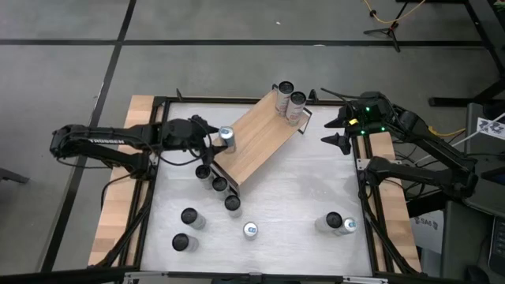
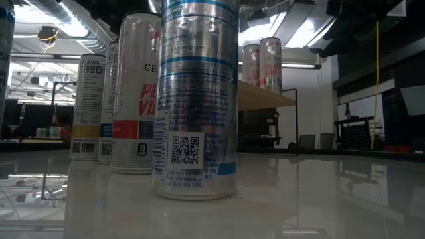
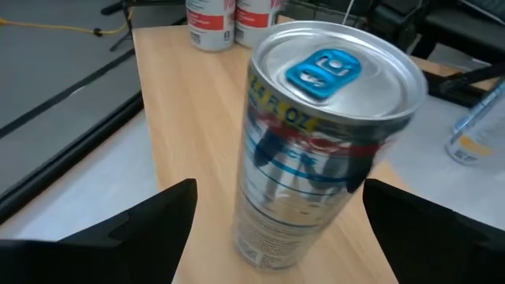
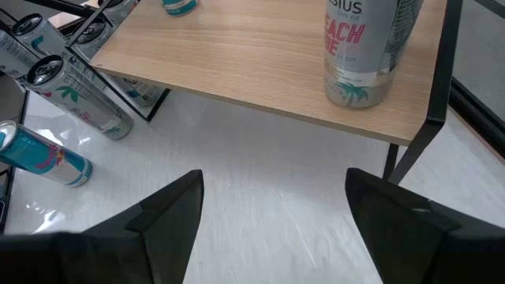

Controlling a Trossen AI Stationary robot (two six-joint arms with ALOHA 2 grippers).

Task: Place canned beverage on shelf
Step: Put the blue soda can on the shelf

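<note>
Silver blue-tabbed can standing on my light wooden shelf; left gripper spread around it, untouching; right gripper parted, empty.

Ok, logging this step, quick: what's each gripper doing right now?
Left gripper: open, fingers apart on either side of the blue-tab can on the shelf.
Right gripper: open, holding nothing.

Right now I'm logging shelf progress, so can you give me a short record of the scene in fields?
shelf: light wooden board, lying diagonally on the white table
cans at far end: two, upright
blue-tab can: upright on the shelf's near end, between the left claw's open fingers, not gripped
left claw: open, at that can
right claw: open, empty, off the shelf's far end
cans on table: eight
</note>
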